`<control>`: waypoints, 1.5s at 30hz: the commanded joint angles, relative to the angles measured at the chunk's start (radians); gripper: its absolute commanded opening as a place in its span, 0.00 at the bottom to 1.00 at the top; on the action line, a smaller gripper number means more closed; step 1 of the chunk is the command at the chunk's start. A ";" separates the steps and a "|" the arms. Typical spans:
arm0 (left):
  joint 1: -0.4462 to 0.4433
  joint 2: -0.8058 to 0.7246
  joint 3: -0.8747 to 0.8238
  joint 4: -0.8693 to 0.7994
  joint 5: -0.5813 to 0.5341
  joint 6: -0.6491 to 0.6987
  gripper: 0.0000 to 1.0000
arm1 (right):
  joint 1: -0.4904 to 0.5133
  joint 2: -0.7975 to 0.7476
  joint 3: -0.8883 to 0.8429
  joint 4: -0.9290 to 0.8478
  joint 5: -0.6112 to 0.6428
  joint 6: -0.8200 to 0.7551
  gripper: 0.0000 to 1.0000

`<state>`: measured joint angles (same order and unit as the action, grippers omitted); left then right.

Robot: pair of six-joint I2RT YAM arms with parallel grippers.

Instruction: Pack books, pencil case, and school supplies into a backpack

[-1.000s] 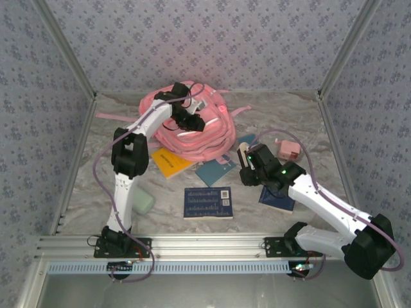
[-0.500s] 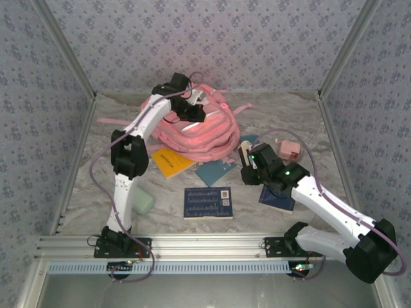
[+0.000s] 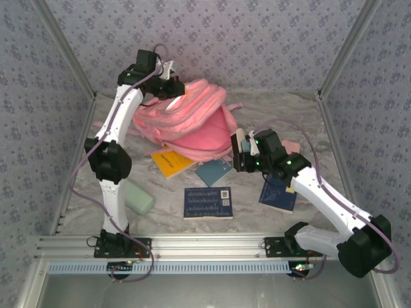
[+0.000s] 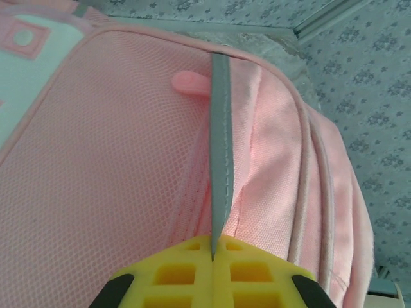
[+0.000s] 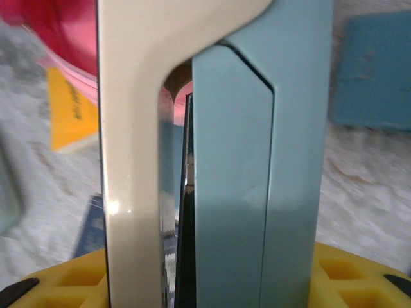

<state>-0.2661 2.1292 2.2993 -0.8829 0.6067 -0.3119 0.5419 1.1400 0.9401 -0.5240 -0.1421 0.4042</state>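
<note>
The pink backpack [image 3: 192, 122] sits tilted over the far middle of the marbled table [image 3: 308, 125]. Its long axis runs from about 10 o'clock, where its top is hoisted, down to 4 o'clock, where its bottom end appears to rest on the surface. The left gripper [image 3: 169, 88] is fully closed, pinching the grey strap [image 4: 220, 141] at the pack's top; the strap runs straight away from the pads.

The right gripper [image 3: 241, 153] sits just beside the pack's lower end, at its 4 o'clock. Its jaws are partly apart and clamped on a beige and light-blue stapler [image 5: 231, 160]. It is probably a stapler, though the view is too close to be sure. Its long axis lies across the fingers.

At the pack's 6 o'clock lie a yellow-orange book [image 3: 168, 162], partly under it, and a teal book [image 3: 215, 172]. A navy book [image 3: 208, 202] lies nearer the arms. The mint pencil case [image 3: 137, 199] lies at 8 o'clock, beside the left arm.

A second ago the pack lay slumped flat with the left gripper low on it. The arm has since risen toward 11 o'clock, hauling the top up. The right gripper has edged closer to the pack.
</note>
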 commanded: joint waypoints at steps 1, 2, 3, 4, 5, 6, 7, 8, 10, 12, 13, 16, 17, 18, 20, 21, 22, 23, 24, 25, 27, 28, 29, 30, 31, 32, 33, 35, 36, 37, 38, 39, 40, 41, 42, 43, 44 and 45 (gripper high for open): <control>-0.010 -0.087 0.023 0.068 0.104 -0.044 0.00 | -0.015 0.077 0.094 0.158 -0.166 0.087 0.51; -0.010 -0.093 0.013 0.077 0.112 -0.049 0.00 | -0.020 0.110 0.110 0.199 -0.195 0.116 0.51; -0.010 -0.099 0.006 0.084 0.122 -0.052 0.00 | -0.027 0.147 0.124 0.244 -0.230 0.156 0.51; -0.010 -0.103 0.001 0.088 0.130 -0.056 0.00 | -0.032 0.182 0.134 0.285 -0.263 0.186 0.51; -0.010 -0.108 -0.003 0.092 0.137 -0.059 0.00 | -0.041 0.223 0.146 0.335 -0.293 0.238 0.51; -0.010 -0.115 -0.009 0.095 0.141 -0.063 0.00 | -0.052 0.266 0.154 0.387 -0.319 0.290 0.51; -0.009 -0.123 -0.016 0.104 0.146 -0.070 0.00 | -0.061 0.299 0.156 0.438 -0.337 0.332 0.51; -0.006 -0.134 -0.024 0.116 0.154 -0.078 0.00 | -0.071 0.332 0.151 0.501 -0.350 0.382 0.50; 0.000 -0.152 -0.035 0.133 0.163 -0.091 0.00 | -0.084 0.382 0.135 0.622 -0.359 0.455 0.50; 0.008 -0.170 -0.051 0.148 0.175 -0.104 0.00 | -0.092 0.433 0.125 0.740 -0.370 0.522 0.50; 0.012 -0.178 -0.062 0.163 0.185 -0.116 0.00 | -0.096 0.456 0.124 0.790 -0.379 0.545 0.50; 0.022 -0.201 -0.081 0.185 0.206 -0.129 0.00 | -0.102 0.535 0.120 0.946 -0.388 0.643 0.50; 0.026 -0.209 -0.086 0.195 0.217 -0.134 0.00 | -0.101 0.564 0.124 1.008 -0.384 0.676 0.50; 0.027 -0.217 -0.095 0.199 0.229 -0.141 0.00 | -0.098 0.588 0.133 1.040 -0.383 0.694 0.50; 0.030 -0.226 -0.108 0.237 0.252 -0.154 0.00 | -0.084 0.649 0.181 1.073 -0.393 0.727 0.50; 0.031 -0.229 -0.113 0.246 0.261 -0.159 0.00 | -0.068 0.685 0.221 1.070 -0.399 0.733 0.50; 0.032 -0.231 -0.116 0.250 0.267 -0.162 0.00 | -0.057 0.706 0.242 1.058 -0.396 0.733 0.50; 0.031 -0.233 -0.119 0.255 0.273 -0.166 0.00 | -0.039 0.740 0.307 1.036 -0.384 0.730 0.51; 0.031 -0.235 -0.122 0.261 0.279 -0.170 0.00 | -0.024 0.767 0.342 1.024 -0.381 0.729 0.51; 0.031 -0.236 -0.124 0.266 0.283 -0.174 0.00 | -0.012 0.797 0.383 1.012 -0.378 0.733 0.51; 0.031 -0.239 -0.126 0.272 0.290 -0.177 0.00 | 0.018 0.865 0.473 0.989 -0.372 0.744 0.52; 0.031 -0.241 -0.126 0.275 0.292 -0.179 0.00 | 0.029 0.893 0.514 0.981 -0.374 0.746 0.52; 0.031 -0.241 -0.126 0.280 0.294 -0.181 0.00 | 0.045 0.928 0.560 0.956 -0.378 0.748 0.53; 0.033 -0.242 -0.126 0.284 0.296 -0.183 0.00 | 0.062 0.965 0.620 0.917 -0.377 0.745 0.53; 0.033 -0.241 -0.126 0.288 0.297 -0.184 0.00 | 0.073 0.992 0.659 0.884 -0.376 0.739 0.54; 0.036 -0.240 -0.124 0.292 0.299 -0.183 0.00 | 0.085 1.016 0.691 0.853 -0.378 0.732 0.54; 0.040 -0.237 -0.122 0.296 0.300 -0.183 0.00 | 0.097 1.041 0.719 0.817 -0.373 0.719 0.55; 0.056 -0.228 -0.117 0.309 0.301 -0.194 0.00 | 0.112 1.088 0.754 0.794 -0.368 0.720 0.55; 0.063 -0.222 -0.114 0.316 0.307 -0.200 0.00 | 0.120 1.121 0.778 0.783 -0.371 0.731 0.55; 0.067 -0.217 -0.109 0.321 0.311 -0.202 0.00 | 0.126 1.149 0.804 0.769 -0.374 0.737 0.56; 0.069 -0.214 -0.107 0.320 0.309 -0.201 0.00 | 0.138 1.181 0.844 0.744 -0.389 0.734 0.57; 0.071 -0.212 -0.104 0.320 0.309 -0.197 0.00 | 0.148 1.203 0.878 0.713 -0.394 0.723 0.60; 0.075 -0.212 -0.104 0.317 0.308 -0.194 0.00 | 0.157 1.219 0.907 0.695 -0.393 0.708 0.65; 0.079 -0.211 -0.104 0.314 0.306 -0.191 0.00 | 0.165 1.225 0.921 0.689 -0.389 0.695 0.73; 0.087 -0.212 -0.108 0.315 0.305 -0.192 0.00 | 0.172 1.220 0.929 0.692 -0.385 0.679 0.82; 0.096 -0.217 -0.115 0.317 0.306 -0.195 0.00 | 0.174 1.212 0.922 0.704 -0.381 0.672 0.87; 0.105 -0.220 -0.122 0.320 0.306 -0.198 0.00 | 0.176 1.200 0.912 0.720 -0.379 0.663 0.93; 0.117 -0.227 -0.130 0.322 0.305 -0.202 0.00 | 0.173 1.180 0.898 0.731 -0.376 0.651 0.96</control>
<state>-0.1795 1.9839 2.1494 -0.6956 0.8337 -0.4999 0.7055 2.3619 1.8137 0.2119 -0.5121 1.0996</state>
